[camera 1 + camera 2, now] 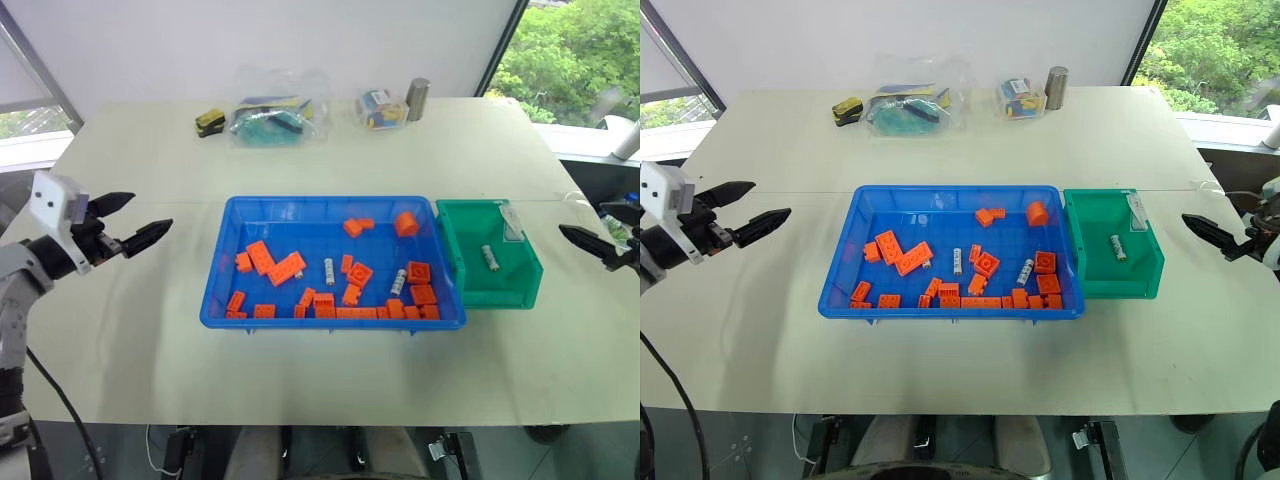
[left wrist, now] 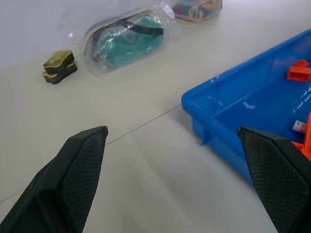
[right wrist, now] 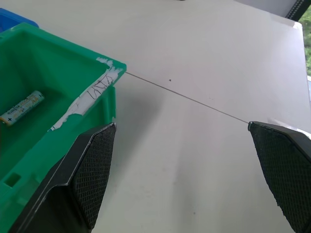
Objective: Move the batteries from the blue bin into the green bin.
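Centrally on the pale, matte table [image 1: 150,370] sits the blue bin [image 1: 218,270], a wide shallow tray of glossy plastic with a rolled rim. Strewn over its floor are studded orange bricks [image 1: 272,262], and among them lie two batteries [image 1: 329,271], slim silvery cylinders, one near the middle and one [image 1: 398,281] closer to the tray's right wall. Touching that right wall stands the green bin [image 1: 524,280], smaller and deeper, its right rim bearing a torn white label; a third battery [image 1: 490,257] rests on its floor.

Left of the blue bin, well apart from it, the left gripper [image 1: 128,222] hovers with its tapered black fingers spread, their inner faces finely cross-hatched. Right of the green bin, the right gripper [image 3: 182,160] likewise hangs with jaws wide apart and nothing between them.

Beyond the blue bin's far wall lie crinkled clear plastic bags [image 1: 278,118], a small yellow-and-black block [image 1: 210,122] and an upright metal can [image 1: 417,98].
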